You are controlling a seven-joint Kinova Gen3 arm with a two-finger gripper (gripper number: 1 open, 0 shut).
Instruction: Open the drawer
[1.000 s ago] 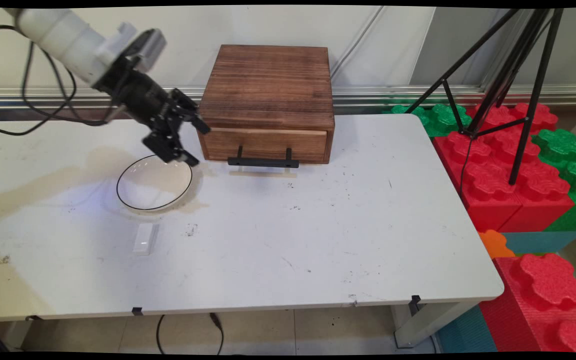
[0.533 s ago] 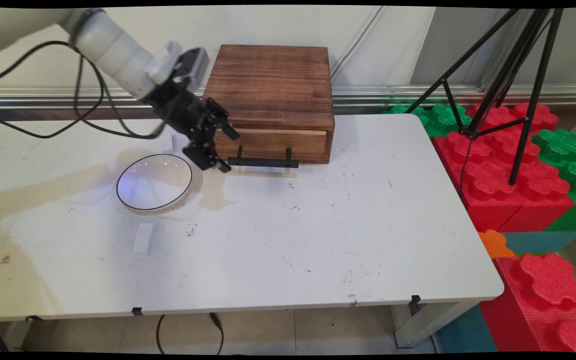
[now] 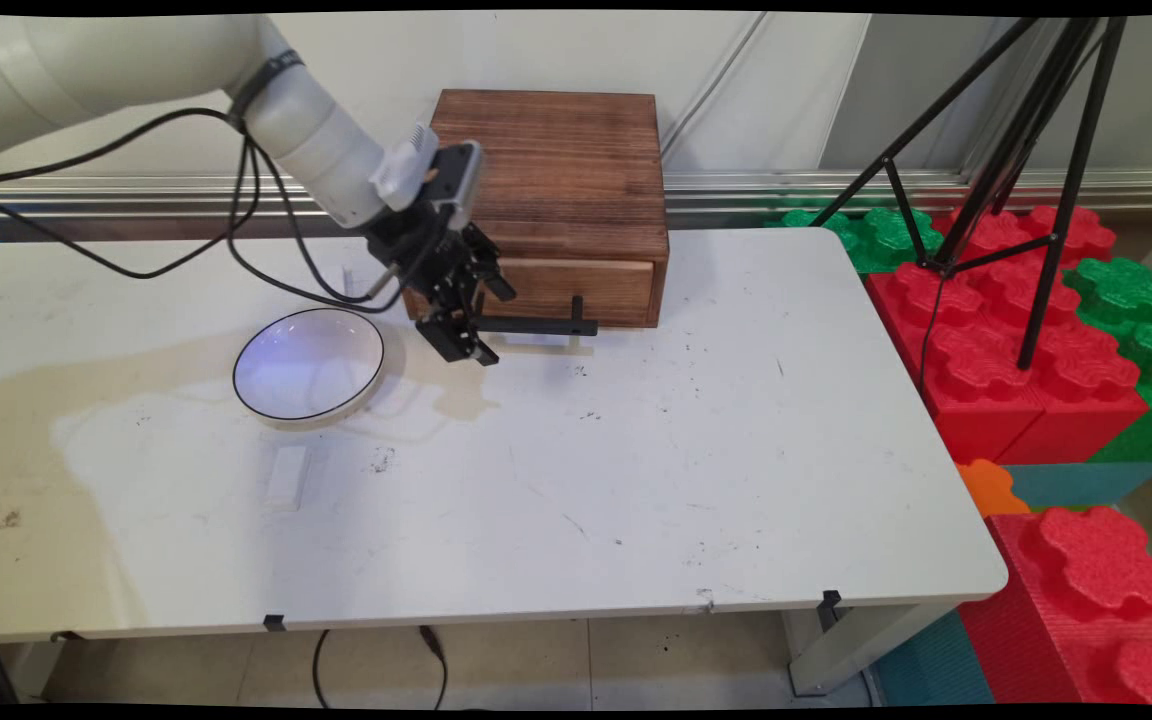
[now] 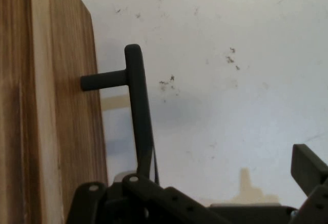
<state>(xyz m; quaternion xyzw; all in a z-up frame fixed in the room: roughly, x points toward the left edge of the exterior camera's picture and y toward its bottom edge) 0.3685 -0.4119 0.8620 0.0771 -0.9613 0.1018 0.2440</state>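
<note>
Drawer [image 3: 548,287] shut, end effector [image 3: 484,325] at handle [image 3: 536,324]

A white counter [image 3: 636,480] is standing before a pale wall [image 3: 556,50], its scuffed top showing dark specks and a yellowish stain [image 3: 26,400] at the left. A metal rail [image 3: 836,185] is running along the wall's foot behind it. To the right, large red foam blocks [image 3: 1016,350] and green foam blocks [image 3: 1126,300] are lying stacked on the floor, with a black tripod [image 3: 1026,150] rising over them. Beige floor tiles [image 3: 536,660] are showing beneath the counter's near edge, where a black cable [image 3: 321,665] is hanging.
</note>
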